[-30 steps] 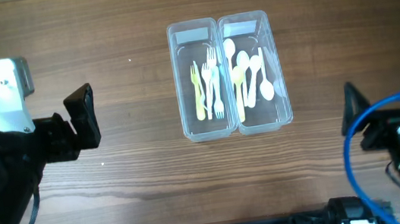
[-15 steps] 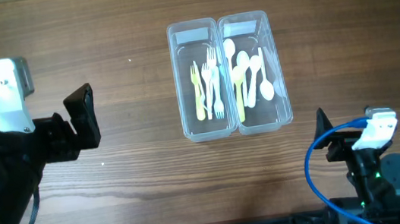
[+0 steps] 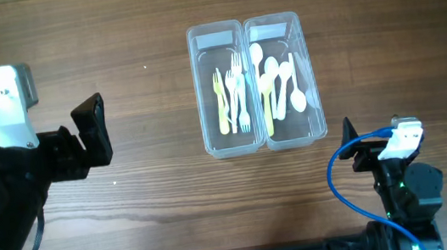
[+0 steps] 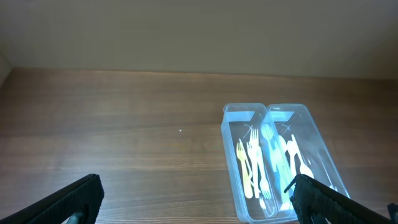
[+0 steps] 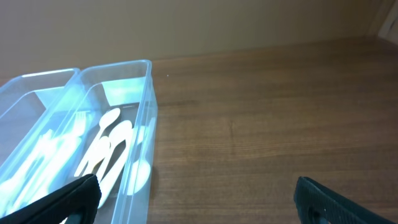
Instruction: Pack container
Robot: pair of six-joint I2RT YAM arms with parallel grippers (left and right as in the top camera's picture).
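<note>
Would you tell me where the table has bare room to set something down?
Widest bare wood: between the left hand and the fork container. The table strip beyond both containers is bare too, as is the stretch right of the spoon container. Crowded: near the spoon container's front-right corner, where the right hand sits close.

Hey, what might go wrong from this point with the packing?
The blue cable loops loosely beside the right tool, near the spoon container; it might catch its corner on a swing. The fork container sits against it, so a nudge to one would likely shift both.
</note>
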